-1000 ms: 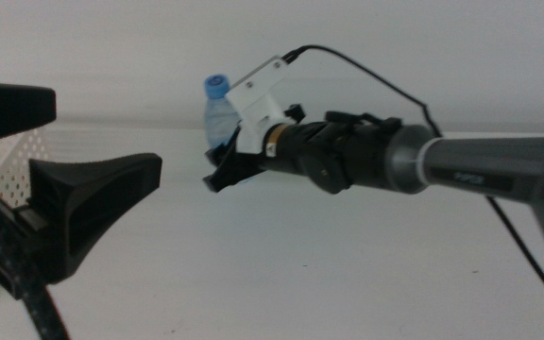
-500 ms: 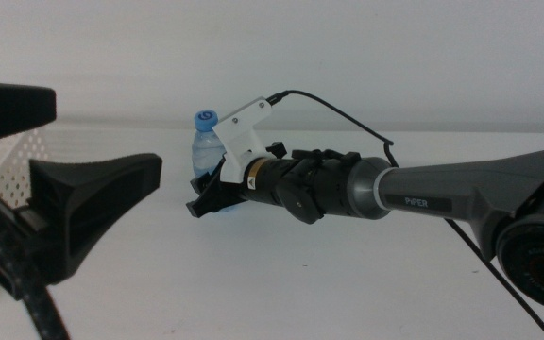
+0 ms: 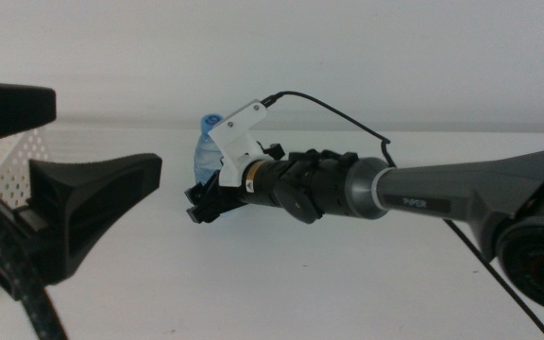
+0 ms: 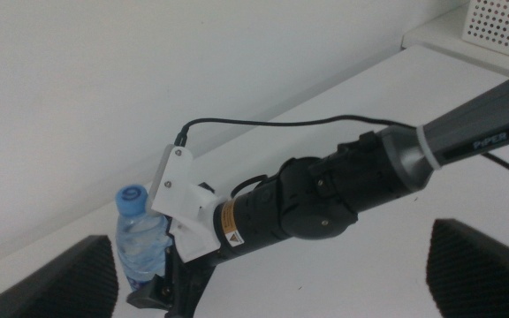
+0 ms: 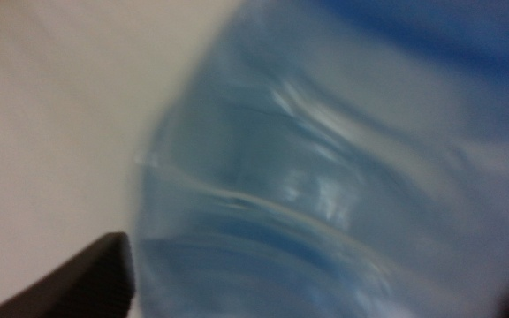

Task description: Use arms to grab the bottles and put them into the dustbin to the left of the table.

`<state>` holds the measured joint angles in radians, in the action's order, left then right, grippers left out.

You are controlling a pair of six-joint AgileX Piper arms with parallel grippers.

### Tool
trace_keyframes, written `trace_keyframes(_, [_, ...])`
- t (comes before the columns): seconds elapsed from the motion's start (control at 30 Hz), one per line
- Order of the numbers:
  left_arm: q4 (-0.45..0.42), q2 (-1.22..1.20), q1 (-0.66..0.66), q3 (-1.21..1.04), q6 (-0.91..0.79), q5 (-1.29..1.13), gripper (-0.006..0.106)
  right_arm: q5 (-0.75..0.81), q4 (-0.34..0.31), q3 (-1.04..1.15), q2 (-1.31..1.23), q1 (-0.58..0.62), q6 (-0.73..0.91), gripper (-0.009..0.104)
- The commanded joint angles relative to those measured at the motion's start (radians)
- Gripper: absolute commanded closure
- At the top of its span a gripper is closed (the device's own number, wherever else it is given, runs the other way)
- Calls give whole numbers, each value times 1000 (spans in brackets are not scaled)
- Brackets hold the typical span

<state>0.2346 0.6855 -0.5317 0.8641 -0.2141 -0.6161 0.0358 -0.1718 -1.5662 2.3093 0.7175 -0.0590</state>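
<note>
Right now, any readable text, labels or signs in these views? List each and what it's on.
"PIPER": white letters on the right arm's grey forearm; in the left wrist view only partly legible.
Yellow sticker on the right arm's wrist: a small sign, too small to read.
Water bottle: no readable label; blurred in the right wrist view.

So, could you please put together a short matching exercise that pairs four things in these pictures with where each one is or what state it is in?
Things:
1. water bottle
2. right gripper
3. left gripper
4. dustbin

Places or states:
A. white and perforated, at the left edge of the middle view
B. open, waiting near the camera on the left of the table
C. blue-capped, tilted, standing between two dark jaws
D. reaches in from the right, closed around the clear container

Pairs: 1-C, 2-D, 3-B, 4-A
</note>
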Motion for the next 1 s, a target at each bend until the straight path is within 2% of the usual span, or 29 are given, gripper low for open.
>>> trace_keyframes(0.0, [2,-5,-8,-3,1,-1,7,-110,15,-4,-41,1,-21,8])
trace_keyframes(0.13, [2,-5,-8,-3,1,-1,7,-337,69,-2,-119,1,-35,8])
trace_keyframes(0.23, [2,-5,-8,-3,1,-1,7,-466,86,0,-187,1,-35,8])
trace_keyframes(0.3, [2,-5,-8,-3,1,-1,7,-510,86,19,-234,1,-35,9])
trace_keyframes(0.4, [2,-5,-8,-3,1,-1,7,-565,128,64,-319,1,-35,9])
trace_keyframes(0.53, [2,-5,-8,-3,1,-1,7,-718,180,81,-448,1,-35,9])
trace_keyframes(0.8, [2,-5,-8,-3,1,-1,7,-983,166,91,-744,1,-18,9])
trace_keyframes(0.97, [2,-5,-8,-3,1,-1,7,-983,166,241,-987,1,15,9])
